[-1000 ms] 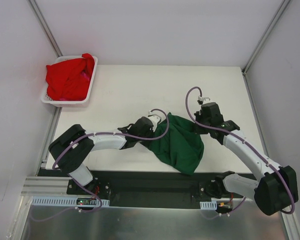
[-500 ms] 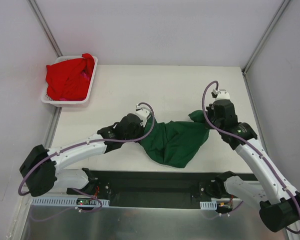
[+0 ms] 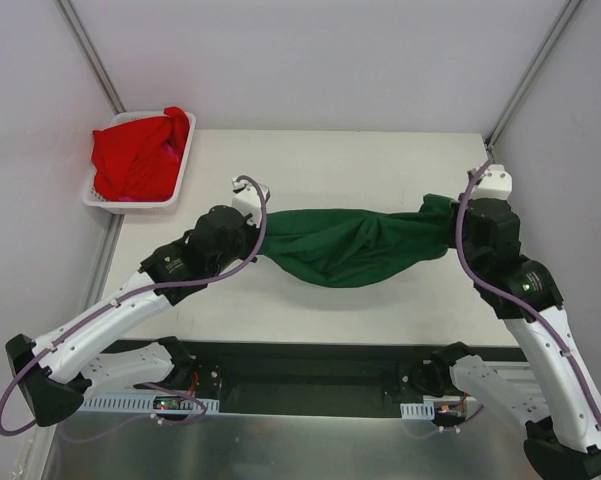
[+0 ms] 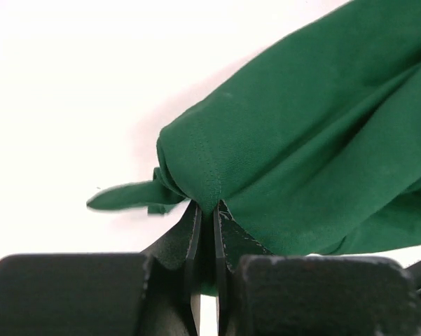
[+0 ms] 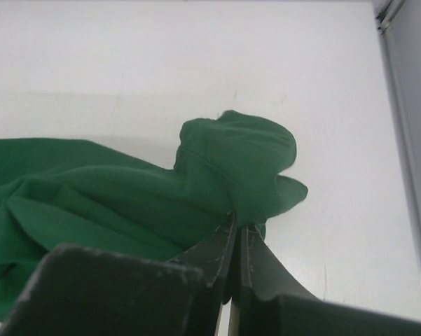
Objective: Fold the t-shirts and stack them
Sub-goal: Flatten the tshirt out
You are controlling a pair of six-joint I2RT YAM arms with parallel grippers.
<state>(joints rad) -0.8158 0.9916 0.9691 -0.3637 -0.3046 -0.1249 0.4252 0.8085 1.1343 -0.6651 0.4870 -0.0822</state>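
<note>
The dark green t-shirt [image 3: 355,245] hangs stretched between my two grippers above the middle of the table, sagging in the centre. My left gripper [image 3: 256,222] is shut on its left end; the left wrist view shows its jaws [image 4: 205,208] pinching bunched green cloth [image 4: 301,140]. My right gripper [image 3: 458,225] is shut on its right end; the right wrist view shows its jaws [image 5: 237,222] clamped on a green fold [image 5: 238,157]. The red t-shirts [image 3: 135,155] lie heaped in the white basket [image 3: 183,175] at the far left.
The basket stands at the table's far left corner. Metal frame posts [image 3: 525,85] rise at the back corners. A black base rail [image 3: 300,375] runs along the near edge between the arm bases.
Both grippers moved apart and away from the near edge, the left one to the left and the right one to the right. The green shirt went from a crumpled heap to a stretched band.
</note>
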